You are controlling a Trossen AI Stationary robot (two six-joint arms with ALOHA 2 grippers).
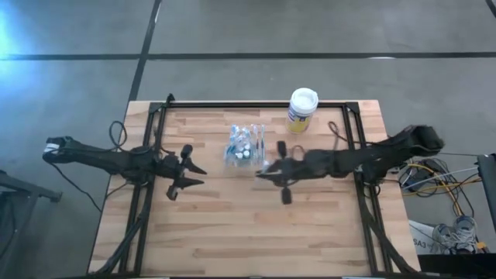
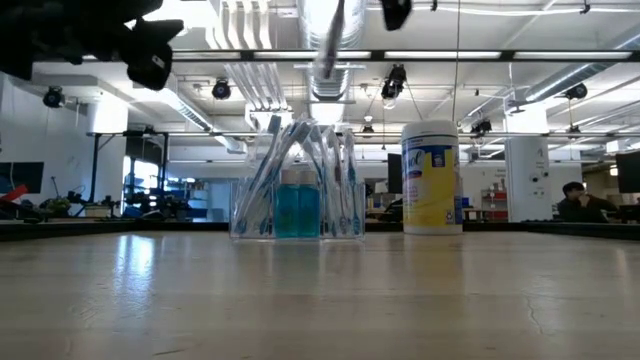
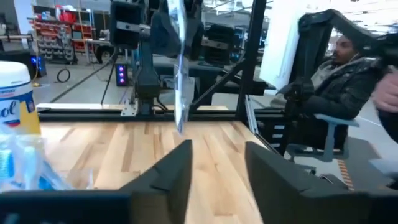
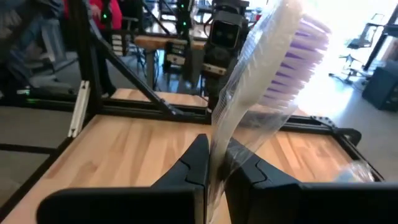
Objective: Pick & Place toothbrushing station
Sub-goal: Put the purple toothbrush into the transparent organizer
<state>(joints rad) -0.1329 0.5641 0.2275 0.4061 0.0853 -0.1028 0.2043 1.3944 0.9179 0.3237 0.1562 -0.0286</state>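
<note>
My right claw point(image 4: 214, 168) is pinched tight on a single toothbrush point(image 4: 273, 74) sealed in a clear wrapper, a white handle with purple bristles standing up out of my fingers point(image 4: 193, 165). From above, that claw point(image 1: 262, 172) hangs over the middle of the wooden bench point(image 1: 232, 232), just beside the toothbrushing station point(image 1: 245, 144) on the side toward my right arm. In the level view the wrapped brush point(image 2: 328, 40) shows hanging above the station.

The station itself sits on the bench toward the back edge, a small clear plastic holder point(image 2: 297, 190) with slim toothbrushes leaning inward and teal-blue showing low in its middle. Near it, toward my right side, stands a white-lidded canister point(image 2: 431, 178) with a yellow and blue label; from above it point(image 1: 302, 108) is close to the back rail. The label carries print, but I can only make out the letters "ol" in blue script on the piece seen past my left wrist point(image 3: 15, 93).

My left claw point(image 1: 194, 175) waits over the bench on the far side of the station from the right one, its fingers point(image 3: 174, 177) spread apart with nothing between them.

A seated person in a dark jacket point(image 3: 339, 87) is in the room beyond the bench.
</note>
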